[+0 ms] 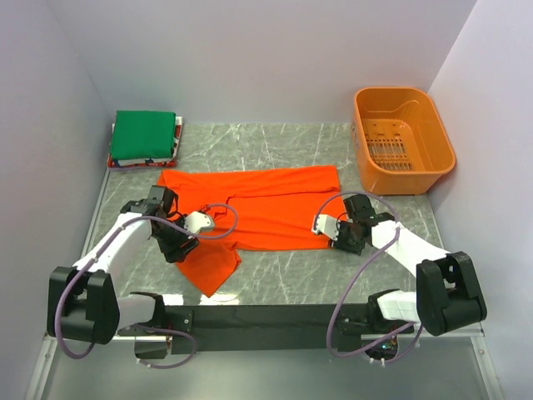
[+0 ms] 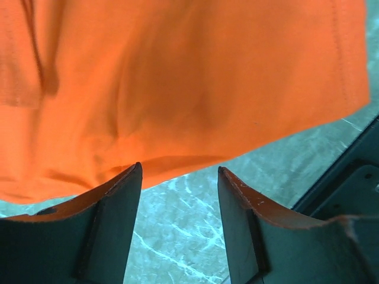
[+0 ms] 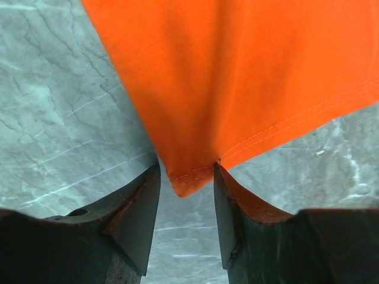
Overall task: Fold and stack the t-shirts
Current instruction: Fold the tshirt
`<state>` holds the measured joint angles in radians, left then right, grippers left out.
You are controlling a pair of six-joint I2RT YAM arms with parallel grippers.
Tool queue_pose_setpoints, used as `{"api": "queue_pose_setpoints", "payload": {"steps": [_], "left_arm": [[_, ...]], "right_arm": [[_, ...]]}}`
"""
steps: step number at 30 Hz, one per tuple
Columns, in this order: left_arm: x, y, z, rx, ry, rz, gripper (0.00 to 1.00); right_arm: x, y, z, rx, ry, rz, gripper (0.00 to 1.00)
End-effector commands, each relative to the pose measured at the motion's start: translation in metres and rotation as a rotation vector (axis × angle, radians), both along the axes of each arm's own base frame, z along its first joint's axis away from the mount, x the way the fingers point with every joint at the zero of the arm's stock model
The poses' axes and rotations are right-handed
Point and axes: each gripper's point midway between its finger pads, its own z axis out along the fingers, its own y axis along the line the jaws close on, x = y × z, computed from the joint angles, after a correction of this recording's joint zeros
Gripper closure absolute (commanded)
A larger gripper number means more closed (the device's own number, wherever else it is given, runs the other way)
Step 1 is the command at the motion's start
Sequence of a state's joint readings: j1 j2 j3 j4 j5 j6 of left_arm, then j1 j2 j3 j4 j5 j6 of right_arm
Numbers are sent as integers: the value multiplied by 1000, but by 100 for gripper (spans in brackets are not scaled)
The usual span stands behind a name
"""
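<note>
The orange-red t-shirt (image 1: pixel 266 207) lies partly folded on the marble table, one part hanging toward the near edge at the left. My left gripper (image 1: pixel 183 247) is open at the shirt's left side. In the left wrist view its jaws (image 2: pixel 179 171) stand apart over bare table, with the shirt's edge (image 2: pixel 177 89) just past the tips. My right gripper (image 1: pixel 340 240) is open at the shirt's near right corner. In the right wrist view that hemmed corner (image 3: pixel 188 180) lies between the open jaws (image 3: pixel 186 168). A folded green shirt (image 1: pixel 143 135) tops thin white and red folded ones (image 1: pixel 137 163) at the back left.
A rigid orange plastic basket (image 1: pixel 404 137) stands at the back right. White walls close in the left, back and right sides. The black base rail (image 1: pixel 266 317) runs along the near edge; it also shows in the left wrist view (image 2: pixel 349 177).
</note>
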<state>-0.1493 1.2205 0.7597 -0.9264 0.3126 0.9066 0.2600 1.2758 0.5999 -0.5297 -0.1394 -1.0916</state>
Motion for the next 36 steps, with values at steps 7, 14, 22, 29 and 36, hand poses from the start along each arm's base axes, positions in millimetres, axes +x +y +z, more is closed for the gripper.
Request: {"api": "queue_pose_setpoints", "payload": {"steps": [7, 14, 22, 29, 36], "left_arm": [[20, 18, -25, 65, -76, 26, 44], [12, 30, -54, 135, -39, 8, 49], [-16, 22, -38, 79, 24, -51, 89], [-17, 29, -7, 56, -15, -29, 99], [-4, 29, -2, 16, 6, 7, 99]], "right_arm": [[-5, -8, -14, -57, 3, 47, 65], [3, -14, -17, -91, -19, 9, 83], [1, -15, 0, -86, -4, -25, 100], [-13, -15, 23, -58, -3, -2, 100], [-8, -18, 20, -82, 29, -48, 71]]}}
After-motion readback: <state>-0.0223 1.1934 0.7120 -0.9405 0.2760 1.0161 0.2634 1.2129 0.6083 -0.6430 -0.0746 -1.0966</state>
